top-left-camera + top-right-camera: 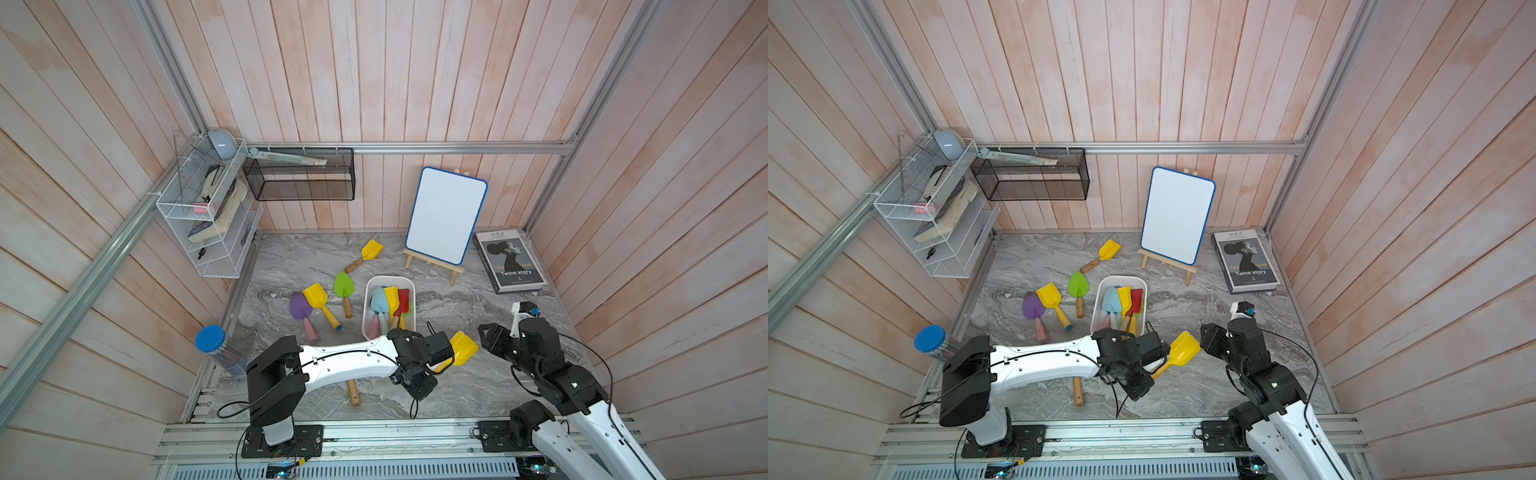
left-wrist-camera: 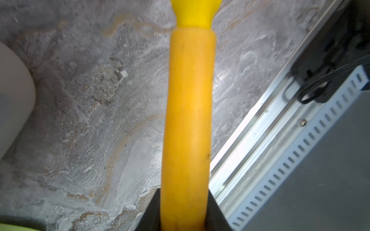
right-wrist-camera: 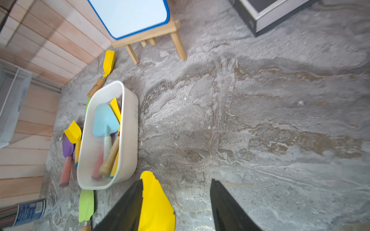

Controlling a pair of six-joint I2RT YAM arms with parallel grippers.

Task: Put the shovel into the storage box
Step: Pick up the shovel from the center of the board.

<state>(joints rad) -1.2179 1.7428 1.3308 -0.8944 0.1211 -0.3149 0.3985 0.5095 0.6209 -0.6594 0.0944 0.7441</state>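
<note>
Left pincer [image 2: 184,212]: pinching the shovel [image 2: 190,110] low on its handle, one black jaw on either side. The handle is smooth, rounded and orange-yellow. The blade is brighter yellow plastic with a square end. The shovel is outside the storage box [image 1: 370,286], just past its near end and beside my right pincer [image 3: 177,181].

Right pincer: jaws spread, nothing between them. The yellow blade lies close against one jaw; I cannot tell if they touch.

Storage box: white, smooth solid walls, rounded corners, standing mid-tabletop [image 1: 457,397]. Contents: a pale blue shovel [image 3: 105,120], a yellow one and a red shovel [image 1: 403,300], heaped lengthwise, with pink and bare wood handles.

Loose on the grey marbled surface beside the box: green shovel [image 1: 343,284], purple shovel [image 1: 300,306] and another yellow one.

Book [image 1: 513,262]: lying flat in the far corner, cover reads "ALILA" and "Twins story".

White wire rack [image 1: 183,211]: on the wall, holding worn books.
</note>
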